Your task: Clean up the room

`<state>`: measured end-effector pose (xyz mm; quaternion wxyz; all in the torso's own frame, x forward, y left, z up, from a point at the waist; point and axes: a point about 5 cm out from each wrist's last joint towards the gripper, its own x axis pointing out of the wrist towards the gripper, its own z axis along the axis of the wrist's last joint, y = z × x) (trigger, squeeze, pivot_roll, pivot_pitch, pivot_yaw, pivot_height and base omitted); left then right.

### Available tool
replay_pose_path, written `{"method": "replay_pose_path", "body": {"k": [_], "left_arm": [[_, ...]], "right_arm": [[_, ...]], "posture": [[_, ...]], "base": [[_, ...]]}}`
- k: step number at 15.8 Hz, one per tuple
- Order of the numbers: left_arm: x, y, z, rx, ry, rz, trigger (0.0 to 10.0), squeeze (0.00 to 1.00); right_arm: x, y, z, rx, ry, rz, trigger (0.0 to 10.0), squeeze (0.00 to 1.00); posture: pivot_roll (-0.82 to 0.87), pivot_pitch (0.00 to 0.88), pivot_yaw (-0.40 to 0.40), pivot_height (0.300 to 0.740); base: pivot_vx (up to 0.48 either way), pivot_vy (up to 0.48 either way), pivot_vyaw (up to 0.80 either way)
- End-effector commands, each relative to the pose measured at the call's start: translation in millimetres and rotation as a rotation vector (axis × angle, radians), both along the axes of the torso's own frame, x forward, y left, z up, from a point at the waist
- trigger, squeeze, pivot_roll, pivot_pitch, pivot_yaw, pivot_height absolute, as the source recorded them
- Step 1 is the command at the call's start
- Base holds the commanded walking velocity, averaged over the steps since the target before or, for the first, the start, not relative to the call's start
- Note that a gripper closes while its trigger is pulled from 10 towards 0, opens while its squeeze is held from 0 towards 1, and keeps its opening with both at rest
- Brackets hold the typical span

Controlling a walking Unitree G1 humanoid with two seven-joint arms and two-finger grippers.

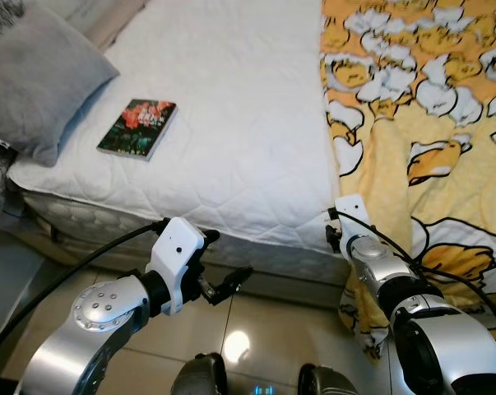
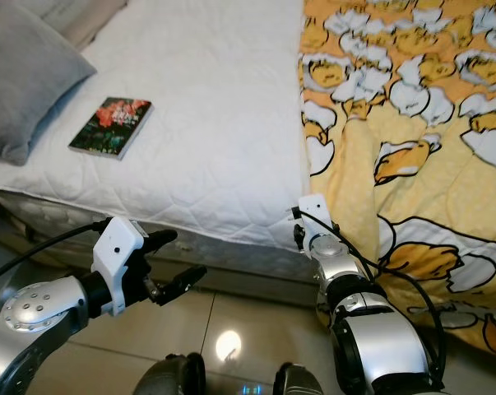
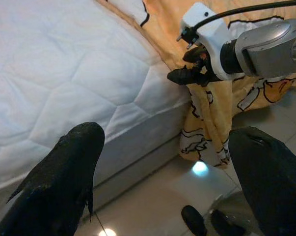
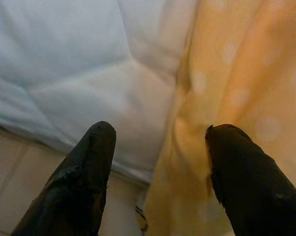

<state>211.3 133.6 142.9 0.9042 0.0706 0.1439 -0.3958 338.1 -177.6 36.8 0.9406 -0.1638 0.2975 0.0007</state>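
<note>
A white quilted mattress (image 1: 231, 123) carries a yellow cartoon-print blanket (image 1: 428, 123), a grey pillow (image 1: 34, 82) and a dark flower-cover book (image 1: 137, 127), its title unreadable. The right gripper (image 4: 157, 147) spreads wide at the blanket's edge; the left gripper (image 1: 223, 263) hangs parted, empty, over the beige tile floor (image 1: 256, 329).

Grey fabric pillow (image 1: 34, 78) runs off the frame's left edge. The yellow quilt with white duck print (image 1: 428, 123) is cut by the right edge. Print on the small dark flower-covered book (image 1: 137, 127) is too tiny to read.
</note>
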Motion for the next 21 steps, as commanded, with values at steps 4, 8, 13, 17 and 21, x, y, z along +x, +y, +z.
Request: {"method": "replay_pose_path", "body": {"k": [4,8,13,17,21], "left_arm": [[-5.8,2.9,3,0.010,0.014,0.018,10.0,0.00],[-8.2,1.8,4,0.009,0.023,0.020,10.0,0.00],[-9.5,0.4,4,0.009,0.033,0.009,10.0,0.00],[-8.2,0.2,4,0.011,0.033,0.010,10.0,0.00],[-8.2,1.7,4,0.016,0.037,0.013,10.0,0.00]], "right_arm": [[3.4,-13.0,7,-0.120,-0.031,-0.010,1.3,0.00],[3.6,-16.9,8,-0.171,-0.041,-0.002,0.0,0.00],[0.2,-21.9,4,-0.170,-0.030,-0.020,0.0,0.00],[0.5,-22.1,5,-0.147,-0.033,-0.039,0.0,0.00],[1.5,-22.1,6,-0.131,-0.040,-0.050,0.0,0.00]], "posture": [[0.24,0.263,0.071,0.740],[0.24,0.262,0.073,0.740],[0.24,0.259,0.079,0.740],[0.24,0.256,0.080,0.740],[0.24,0.256,0.082,0.740]], "base": [[0.000,0.000,0.00],[0.000,0.000,0.00],[0.000,0.000,0.00],[0.000,0.000,0.00],[0.000,0.000,0.00]]}}
